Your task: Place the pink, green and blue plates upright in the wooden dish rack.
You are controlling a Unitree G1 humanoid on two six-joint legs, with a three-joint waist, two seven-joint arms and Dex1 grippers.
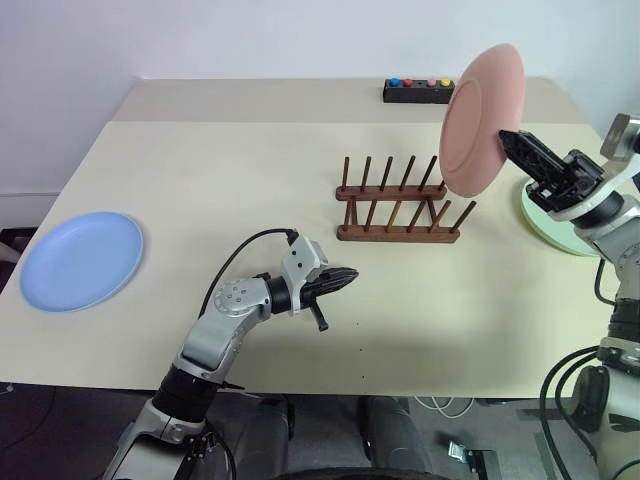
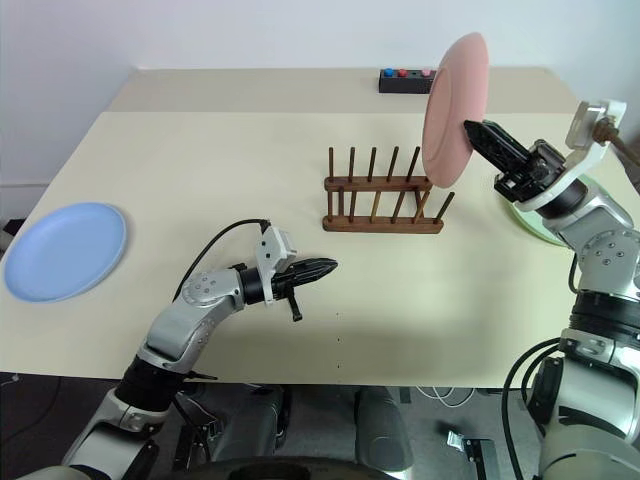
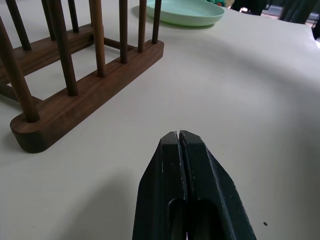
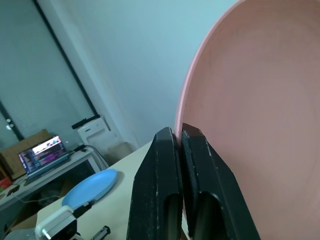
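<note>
The pink plate [image 1: 482, 118] hangs nearly upright in the air above the right end of the wooden dish rack [image 1: 399, 203]. My right gripper [image 1: 507, 139] is shut on its rim, as the right wrist view shows with the pink plate [image 4: 260, 110] pinched between the fingers. The green plate [image 1: 548, 226] lies flat on the table at the far right, partly hidden behind my right arm. The blue plate [image 1: 82, 260] lies flat at the table's left edge. My left gripper [image 1: 350, 274] is shut on nothing, pointing level over the table in front of the rack [image 3: 75, 75].
A black box with coloured buttons [image 1: 418, 91] sits at the table's far edge behind the rack. The cream table [image 1: 220, 180] stretches bare between the rack and the blue plate. A cable loops from my left wrist.
</note>
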